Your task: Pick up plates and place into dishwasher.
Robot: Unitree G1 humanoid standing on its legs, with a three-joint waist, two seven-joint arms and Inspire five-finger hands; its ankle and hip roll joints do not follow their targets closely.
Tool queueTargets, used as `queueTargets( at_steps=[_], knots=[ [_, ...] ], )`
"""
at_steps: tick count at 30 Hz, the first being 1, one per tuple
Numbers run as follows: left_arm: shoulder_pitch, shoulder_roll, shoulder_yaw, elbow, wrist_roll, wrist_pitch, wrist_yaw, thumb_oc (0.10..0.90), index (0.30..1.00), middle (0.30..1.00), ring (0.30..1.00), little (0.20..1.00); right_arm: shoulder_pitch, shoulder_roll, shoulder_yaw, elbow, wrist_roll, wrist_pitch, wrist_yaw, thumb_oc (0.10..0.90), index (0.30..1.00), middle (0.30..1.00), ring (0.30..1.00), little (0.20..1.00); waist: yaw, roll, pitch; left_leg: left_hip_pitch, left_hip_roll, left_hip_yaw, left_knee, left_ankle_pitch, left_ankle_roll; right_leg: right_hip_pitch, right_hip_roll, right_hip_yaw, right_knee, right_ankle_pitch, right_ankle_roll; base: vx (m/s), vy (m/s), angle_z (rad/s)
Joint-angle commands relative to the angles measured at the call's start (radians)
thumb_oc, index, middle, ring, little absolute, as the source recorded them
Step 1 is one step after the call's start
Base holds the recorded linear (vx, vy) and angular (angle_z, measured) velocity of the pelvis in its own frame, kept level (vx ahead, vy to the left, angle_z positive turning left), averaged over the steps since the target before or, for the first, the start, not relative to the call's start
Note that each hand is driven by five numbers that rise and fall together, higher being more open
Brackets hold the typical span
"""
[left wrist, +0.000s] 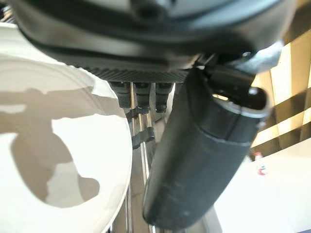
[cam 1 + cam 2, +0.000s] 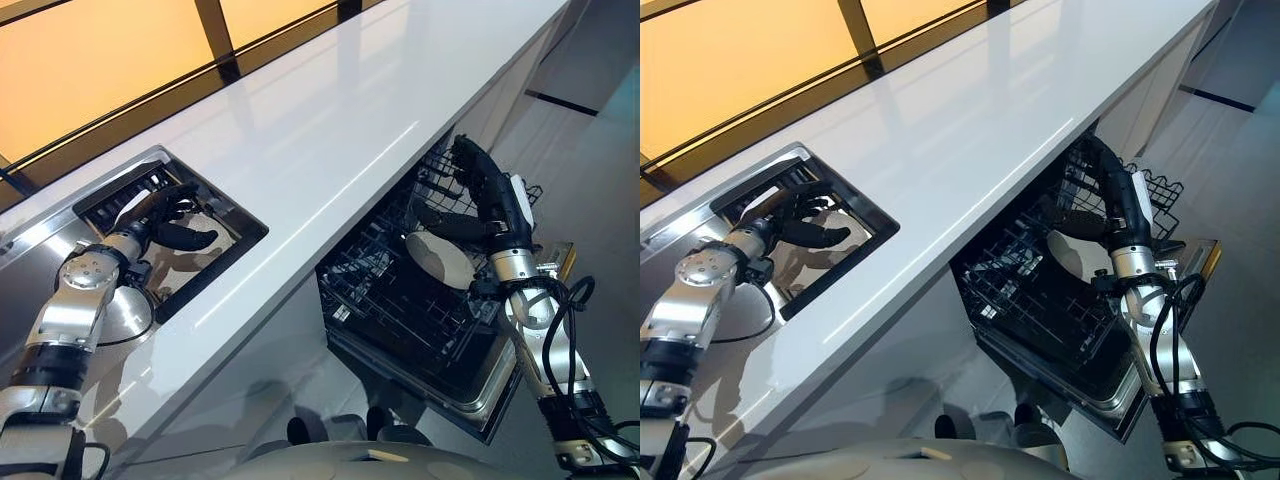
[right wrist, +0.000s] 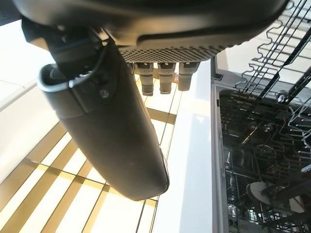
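Note:
A white plate (image 2: 205,258) lies in the sunken sink (image 2: 232,208) at the left end of the counter, and it looms large in the left wrist view (image 1: 63,160). My left hand (image 2: 162,214) hovers just over it, open, its thumb (image 1: 204,160) beside the rim and nothing in its grasp. Another white plate (image 2: 440,258) stands on edge in the pulled-out dishwasher rack (image 2: 395,300). My right hand (image 2: 490,200) is right above that plate, open, fingers straight and pointing up at the counter's edge, holding nothing.
The long white countertop (image 2: 330,120) overhangs the open dishwasher, whose door (image 2: 480,395) is folded down toward me. A dark slotted rack (image 2: 130,190) sits at the sink's back. Flat steel lies by the sink's near edge.

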Motion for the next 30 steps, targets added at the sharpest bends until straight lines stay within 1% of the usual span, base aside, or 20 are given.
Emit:
queueTargets(
  at_steps=[1,2,4,5,6,7,8,11,13,14,15,16,18,20,22,25,28,29,30],
  knots=[
    [-0.189,0.125,0.002,0.053,0.133,-0.098,0.193,0.800,0.900,0.900,0.900,0.900,-0.159,-0.068,-0.005,-0.115,0.018,-0.099,-0.012,0.800,0.900,0.900,0.900,0.900,-0.008,0.015,-0.042,0.045,-0.087,0.004,0.007,-0.130,0.058,-0.004,0.046,-0.034,0.087,-0.101,0.058,0.02,0.012,-0.14],
    [-0.195,0.130,0.004,0.054,0.172,-0.111,0.234,0.800,0.900,0.900,0.900,0.900,-0.159,-0.068,-0.005,-0.117,0.018,-0.095,-0.013,0.800,0.900,0.900,0.900,0.900,-0.008,0.014,-0.043,0.044,-0.087,0.004,0.007,-0.131,0.058,-0.005,0.046,-0.032,0.086,-0.101,0.058,0.02,0.011,-0.18],
    [-0.202,0.143,0.004,0.053,0.215,-0.128,0.272,0.800,0.900,0.900,0.900,0.900,-0.156,-0.067,-0.008,-0.116,0.019,-0.095,-0.012,0.800,0.900,0.900,0.900,0.900,-0.010,0.012,-0.043,0.043,-0.088,0.005,0.007,-0.132,0.058,-0.007,0.047,-0.030,0.085,-0.100,0.058,0.02,0.006,-0.14],
    [-0.206,0.152,0.009,0.040,0.248,-0.126,0.305,0.800,0.900,0.900,0.900,0.900,-0.151,-0.065,-0.011,-0.117,0.016,-0.096,-0.012,0.800,0.900,0.900,0.900,0.900,-0.010,0.011,-0.043,0.042,-0.088,0.007,0.007,-0.133,0.059,-0.007,0.047,-0.027,0.084,-0.099,0.058,0.02,0.006,-0.06],
    [-0.205,0.152,0.009,0.039,0.249,-0.126,0.306,0.800,0.900,0.900,0.900,0.900,-0.150,-0.065,-0.011,-0.117,0.016,-0.096,-0.013,0.800,0.900,0.900,0.900,0.900,-0.010,0.011,-0.044,0.042,-0.088,0.007,0.007,-0.133,0.059,-0.007,0.047,-0.027,0.084,-0.099,0.058,0.00,0.000,0.00],
    [-0.199,0.163,0.011,0.017,0.289,-0.111,0.323,0.800,0.900,0.900,0.900,0.900,-0.138,-0.062,-0.014,-0.126,0.011,-0.098,-0.015,0.800,0.900,0.900,0.900,0.900,-0.011,0.011,-0.042,0.041,-0.089,0.007,0.007,-0.133,0.059,-0.009,0.046,-0.025,0.084,-0.098,0.059,0.00,0.000,0.00],
    [-0.196,0.164,0.011,0.013,0.295,-0.109,0.328,0.800,0.900,0.900,0.900,0.900,-0.137,-0.061,-0.014,-0.126,0.010,-0.099,-0.016,0.800,0.900,0.900,0.900,0.900,-0.010,0.011,-0.042,0.041,-0.089,0.007,0.007,-0.133,0.059,-0.009,0.046,-0.025,0.084,-0.098,0.059,0.00,0.000,0.00],
    [-0.181,0.176,0.011,-0.002,0.377,-0.096,0.376,0.800,0.900,0.900,0.900,0.900,-0.126,-0.058,-0.017,-0.128,0.007,-0.099,-0.017,0.800,0.900,0.900,0.900,0.900,-0.010,0.010,-0.042,0.041,-0.092,0.005,0.007,-0.135,0.060,-0.010,0.045,-0.023,0.087,-0.099,0.061,0.01,0.006,0.00],
    [-0.176,0.181,0.011,-0.005,0.413,-0.094,0.396,0.800,0.900,0.900,0.900,0.900,-0.124,-0.060,-0.018,-0.129,0.008,-0.096,-0.018,0.800,0.900,0.900,0.900,0.900,-0.010,0.010,-0.041,0.041,-0.092,0.004,0.007,-0.135,0.061,-0.011,0.044,-0.023,0.087,-0.099,0.061,0.00,0.000,0.00],
    [-0.170,0.194,0.017,-0.004,0.485,-0.098,0.421,0.800,0.900,0.900,0.900,0.900,-0.122,-0.060,-0.018,-0.126,0.009,-0.096,-0.017,0.800,0.900,0.900,0.900,0.900,-0.008,0.010,-0.043,0.041,-0.092,0.004,0.007,-0.136,0.061,-0.012,0.043,-0.023,0.087,-0.098,0.062,0.00,0.000,0.00],
    [-0.164,0.218,0.014,0.003,0.505,-0.103,0.435,0.800,0.900,0.900,0.900,0.900,-0.120,-0.062,-0.018,-0.124,0.011,-0.096,-0.016,0.800,0.900,0.900,0.900,0.900,-0.009,0.011,-0.043,0.040,-0.093,0.005,0.007,-0.137,0.061,-0.014,0.043,-0.023,0.089,-0.099,0.063,0.00,0.000,0.00],
    [-0.164,0.219,0.014,0.004,0.504,-0.104,0.436,0.800,0.900,0.900,0.900,0.900,-0.120,-0.062,-0.017,-0.124,0.011,-0.096,-0.016,0.800,0.900,0.900,0.900,0.900,-0.009,0.010,-0.043,0.040,-0.093,0.005,0.007,-0.137,0.061,-0.015,0.042,-0.023,0.089,-0.099,0.063,0.00,0.000,0.00],
    [-0.147,0.241,0.020,-0.012,0.512,-0.077,0.390,0.800,0.900,0.900,0.900,0.900,-0.109,-0.065,-0.021,-0.126,0.013,-0.095,-0.015,0.800,0.900,0.900,0.900,0.900,-0.005,0.012,-0.043,0.040,-0.093,0.003,0.007,-0.137,0.060,-0.014,0.042,-0.025,0.090,-0.099,0.065,0.02,0.005,0.00],
    [-0.139,0.242,0.021,-0.019,0.502,-0.061,0.365,0.800,0.900,0.900,0.900,0.900,-0.109,-0.065,-0.021,-0.127,0.012,-0.094,-0.017,0.800,0.900,0.900,0.900,0.900,-0.003,0.012,-0.041,0.040,-0.094,0.001,0.007,-0.137,0.061,-0.014,0.042,-0.026,0.091,-0.100,0.065,0.00,0.000,0.00],
    [-0.137,0.227,0.011,-0.024,0.486,-0.015,0.283,0.800,0.900,0.900,0.900,0.900,-0.113,-0.064,-0.015,-0.127,0.007,-0.090,-0.022,0.800,0.900,0.900,0.900,0.900,-0.001,0.013,-0.037,0.041,-0.094,-0.003,0.007,-0.136,0.061,-0.014,0.042,-0.029,0.097,-0.102,0.065,0.00,0.000,0.00],
    [-0.139,0.210,-0.001,-0.012,0.492,0.022,0.213,0.800,0.900,0.900,0.900,0.900,-0.127,-0.061,-0.011,-0.123,0.002,-0.083,-0.019,0.800,0.900,0.900,0.900,0.900,0.001,0.014,-0.034,0.042,-0.095,-0.006,0.007,-0.136,0.062,-0.015,0.043,-0.030,0.100,-0.103,0.064,0.00,0.000,0.00],
    [-0.170,0.205,-0.029,0.024,0.459,0.070,0.120,0.800,0.900,0.900,0.900,0.900,-0.149,-0.070,-0.006,-0.116,0.004,-0.070,-0.012,0.800,0.900,0.900,0.900,0.900,-0.001,0.017,-0.031,0.042,-0.095,-0.007,0.007,-0.136,0.063,-0.015,0.044,-0.031,0.102,-0.104,0.065,0.01,0.010,0.00],
    [-0.175,0.205,-0.034,0.034,0.447,0.073,0.105,0.800,0.900,0.900,0.900,0.900,-0.151,-0.071,-0.004,-0.114,0.004,-0.069,-0.011,0.800,0.900,0.900,0.900,0.900,-0.001,0.017,-0.030,0.042,-0.095,-0.006,0.007,-0.136,0.062,-0.015,0.044,-0.031,0.102,-0.104,0.066,0.03,0.026,0.00],
    [-0.190,0.202,-0.047,0.062,0.405,0.089,0.059,0.800,0.900,0.900,0.900,0.900,-0.157,-0.073,-0.002,-0.112,0.001,-0.064,-0.009,0.800,0.900,0.900,0.900,0.900,-0.003,0.019,-0.029,0.043,-0.094,-0.004,0.007,-0.135,0.062,-0.015,0.045,-0.032,0.103,-0.104,0.066,0.00,0.000,0.00]
  ],
)
